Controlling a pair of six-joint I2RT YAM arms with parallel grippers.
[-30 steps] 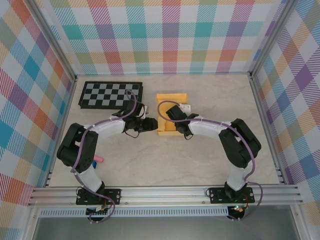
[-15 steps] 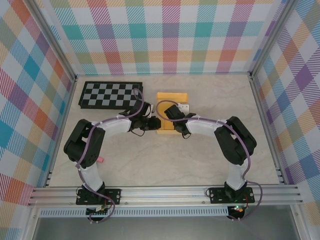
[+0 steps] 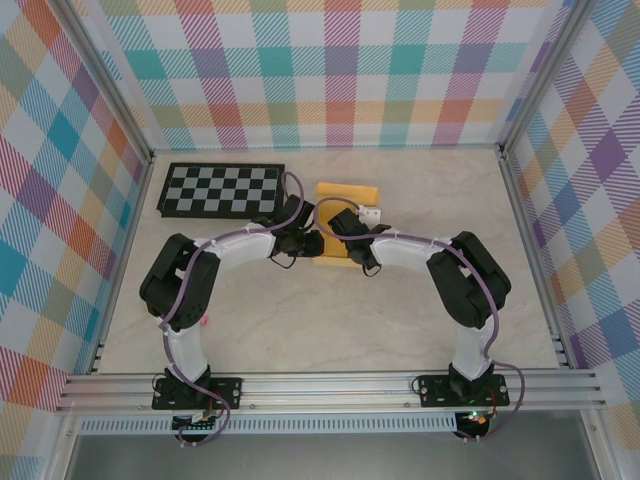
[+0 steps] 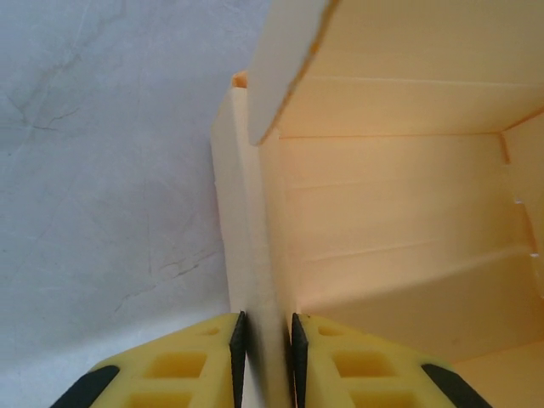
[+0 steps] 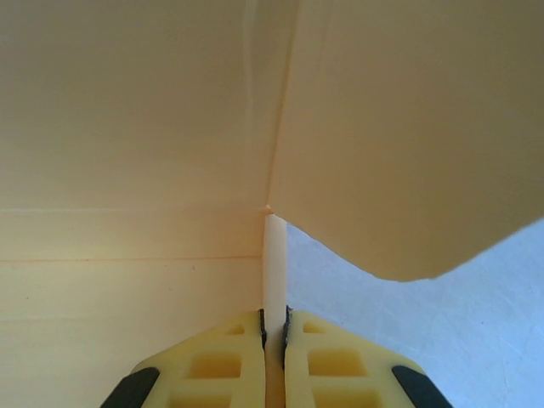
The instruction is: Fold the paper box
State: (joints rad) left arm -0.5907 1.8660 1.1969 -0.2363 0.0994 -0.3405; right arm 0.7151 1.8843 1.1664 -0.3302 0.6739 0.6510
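The paper box (image 3: 345,193) is a yellow-orange cardboard piece lying mid-table between both arms, partly covered by them. My left gripper (image 3: 312,243) is closing on the box's left wall (image 4: 255,238), which stands folded up between its yellow fingers (image 4: 178,365). From the right, my right gripper (image 3: 333,230) is shut on a thin upright wall edge (image 5: 274,255) of the box. The left wrist view looks into the box interior (image 4: 399,212), with a flap (image 4: 285,59) overhanging. In the right wrist view a rounded flap (image 5: 408,136) hangs over the table.
A black-and-grey checkerboard (image 3: 220,189) lies at the back left, close to the left arm's wrist. A small pink object (image 3: 204,321) lies by the left arm's base. Metal frame rails border the table at the left, right and front.
My left gripper has moved right and back to the box's left wall and is closing on it. The right gripper stayed shut on the box, and the box shifted slightly back.
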